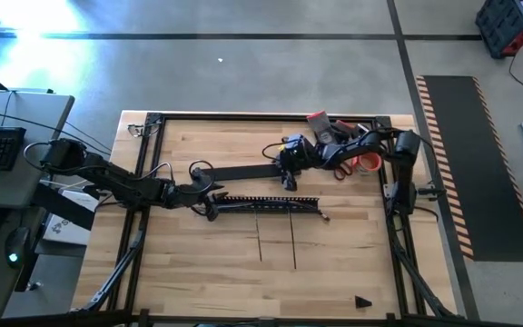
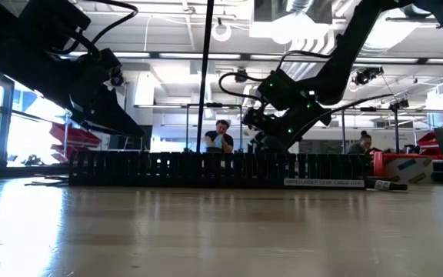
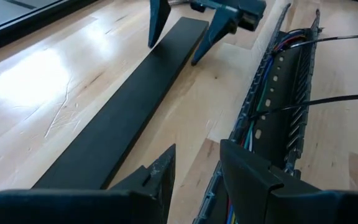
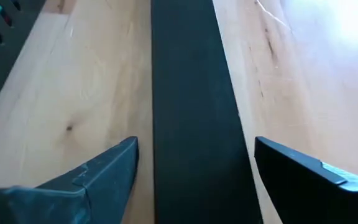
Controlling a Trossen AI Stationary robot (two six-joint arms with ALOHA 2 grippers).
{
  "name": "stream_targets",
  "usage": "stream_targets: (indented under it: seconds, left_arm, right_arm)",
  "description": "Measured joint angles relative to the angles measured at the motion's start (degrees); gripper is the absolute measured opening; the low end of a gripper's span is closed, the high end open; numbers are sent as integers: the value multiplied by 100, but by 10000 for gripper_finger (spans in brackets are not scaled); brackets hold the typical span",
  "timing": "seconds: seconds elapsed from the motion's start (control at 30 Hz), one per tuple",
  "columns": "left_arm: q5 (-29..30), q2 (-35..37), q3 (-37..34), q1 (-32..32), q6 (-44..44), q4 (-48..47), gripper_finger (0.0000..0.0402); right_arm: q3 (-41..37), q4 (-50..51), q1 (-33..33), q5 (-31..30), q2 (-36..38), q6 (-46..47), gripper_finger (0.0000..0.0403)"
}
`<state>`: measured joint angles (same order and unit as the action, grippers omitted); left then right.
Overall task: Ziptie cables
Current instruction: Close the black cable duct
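The cables [image 3: 261, 107], thin coloured wires, lie inside the black slotted duct [image 1: 271, 204] along the middle of the table. Two thin black zip ties [image 1: 293, 238] run from the duct toward the near edge. My left gripper [image 1: 209, 200] is at the duct's left end, part open above it. A flat black strip [image 1: 239, 171] lies on the table behind the duct. My right gripper [image 4: 194, 149] is open over the strip's right end, one finger on each side of it and apart from its edges. My left gripper [image 3: 197, 155] holds nothing. One finger [image 3: 253, 174] covers the channel, the other [image 3: 157, 177] is outside on the strip side. The fingers slant down from the table's left, along the duct. The duct rests on the table.
Red and orange tools [image 1: 360, 163] and a red box [image 1: 317, 120] lie at the back right behind my right arm. A small black piece [image 1: 363, 302] sits near the front right corner. A black metal frame [image 1: 243, 116] borders the table. People are in the room beyond.
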<state>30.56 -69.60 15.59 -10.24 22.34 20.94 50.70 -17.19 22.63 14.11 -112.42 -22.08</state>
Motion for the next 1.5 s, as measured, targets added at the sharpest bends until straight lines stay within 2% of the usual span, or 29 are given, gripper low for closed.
stream_targets:
  seconds: [0.37,0.53,0.83,1.5]
  left_arm:
    - [3,0,2,-4,10,42,102]
    - [-50,0,2,-4,9,40,102]
    - [-106,0,2,-4,7,52,102]
    - [-174,2,2,-4,3,165,102]
  right_arm:
    - [55,1340,-116,147,21,294,256]
    - [-107,1272,-230,112,116,410,249]
    - [-331,2416,-305,-466,1152,350,247]
    - [-168,1968,-288,-247,1204,163,248]
